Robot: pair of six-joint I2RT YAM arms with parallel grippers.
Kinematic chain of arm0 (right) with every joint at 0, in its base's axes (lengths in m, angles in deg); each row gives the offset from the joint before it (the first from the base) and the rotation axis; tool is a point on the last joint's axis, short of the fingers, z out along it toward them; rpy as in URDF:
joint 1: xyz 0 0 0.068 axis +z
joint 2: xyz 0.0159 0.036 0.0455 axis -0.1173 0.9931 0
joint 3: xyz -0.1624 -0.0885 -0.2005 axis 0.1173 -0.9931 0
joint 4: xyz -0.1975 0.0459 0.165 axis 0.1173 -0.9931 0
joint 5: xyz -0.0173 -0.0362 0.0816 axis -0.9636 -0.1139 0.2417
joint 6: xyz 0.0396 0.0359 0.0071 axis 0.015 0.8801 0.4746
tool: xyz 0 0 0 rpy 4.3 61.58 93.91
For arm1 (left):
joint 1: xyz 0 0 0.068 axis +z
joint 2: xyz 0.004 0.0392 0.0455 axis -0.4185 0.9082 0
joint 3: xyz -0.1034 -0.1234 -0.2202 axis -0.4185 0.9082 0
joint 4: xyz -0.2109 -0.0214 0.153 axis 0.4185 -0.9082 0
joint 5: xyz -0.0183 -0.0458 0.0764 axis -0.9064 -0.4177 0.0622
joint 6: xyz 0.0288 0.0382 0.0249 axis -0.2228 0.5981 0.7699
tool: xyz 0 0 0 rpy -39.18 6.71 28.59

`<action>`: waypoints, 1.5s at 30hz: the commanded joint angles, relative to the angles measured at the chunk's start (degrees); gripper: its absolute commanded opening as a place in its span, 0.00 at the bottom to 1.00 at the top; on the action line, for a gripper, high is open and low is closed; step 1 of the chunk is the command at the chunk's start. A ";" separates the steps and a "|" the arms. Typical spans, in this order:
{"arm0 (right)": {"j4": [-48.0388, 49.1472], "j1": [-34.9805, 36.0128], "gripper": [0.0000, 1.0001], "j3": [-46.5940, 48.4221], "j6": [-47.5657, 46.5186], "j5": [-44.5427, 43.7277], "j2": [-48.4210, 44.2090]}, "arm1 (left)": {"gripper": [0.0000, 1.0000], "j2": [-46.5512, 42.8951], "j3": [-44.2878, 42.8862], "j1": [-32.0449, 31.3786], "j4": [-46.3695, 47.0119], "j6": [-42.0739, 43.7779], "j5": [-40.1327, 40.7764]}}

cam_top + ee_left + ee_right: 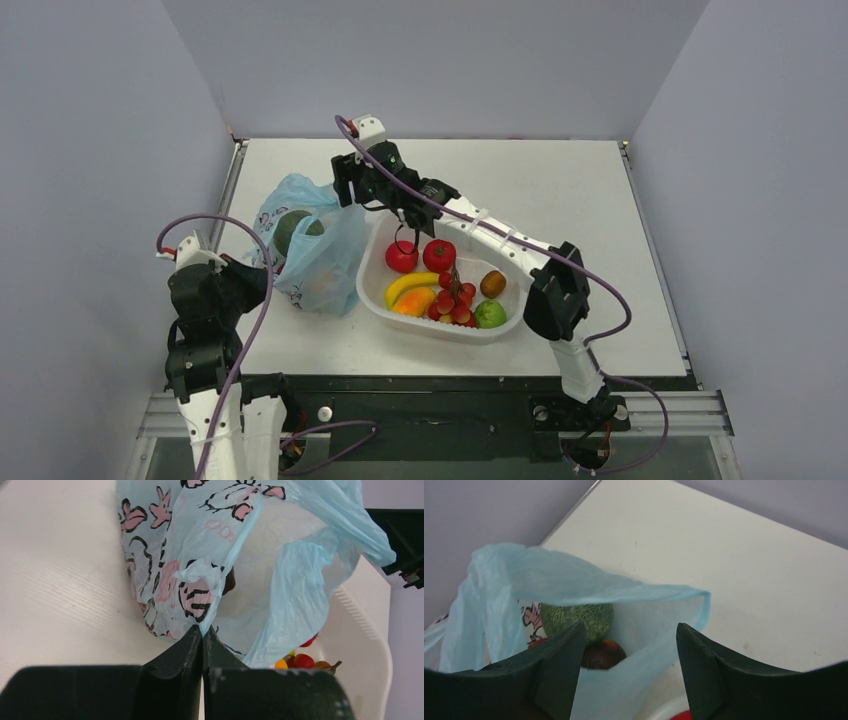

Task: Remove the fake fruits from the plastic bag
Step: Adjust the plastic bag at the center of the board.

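The light-blue plastic bag (pixel 322 255) stands on the table just left of the white tub, its mouth open upward. The grey-green netted melon (pixel 294 230) shows in the mouth. In the right wrist view the melon (pixel 576 619) lies inside the bag (pixel 574 582) above a dark reddish fruit (pixel 604 654). My left gripper (pixel 268 264) is shut on the bag's near-left edge; the left wrist view shows its tips (pixel 203 630) pinching the printed plastic (pixel 200 545). My right gripper (pixel 340 190) is open and empty, hovering at the bag's far rim (pixel 630 628).
The white tub (pixel 372 292) holds two red round fruits (pixel 438 255), a yellow banana (pixel 410 287), a red grape bunch (pixel 455 302), a green fruit (pixel 490 314) and a brown kiwi (pixel 492 283). The tub's wall (pixel 360 630) touches the bag's right side. Grey walls surround the table.
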 commanded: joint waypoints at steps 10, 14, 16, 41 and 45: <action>0.71 6.84 0.79 -17.43 23.29 -4.29 -17.56 | 0.00 -0.90 4.42 0.03 9.90 1.99 -14.01; 2.88 9.78 0.81 -20.89 32.68 -9.56 -17.13 | 0.00 -1.07 4.21 0.06 9.66 2.51 -14.48; 5.43 10.41 0.83 -23.17 35.51 -10.58 -16.77 | 0.00 -1.04 4.06 0.10 9.41 2.56 -14.71; 23.15 16.00 0.00 -49.23 19.28 -0.08 -21.61 | 0.58 0.11 3.32 0.22 4.74 0.05 -0.74; 21.95 16.27 0.00 -48.10 16.54 -1.67 -21.76 | 0.79 0.16 2.07 0.20 2.96 0.91 1.28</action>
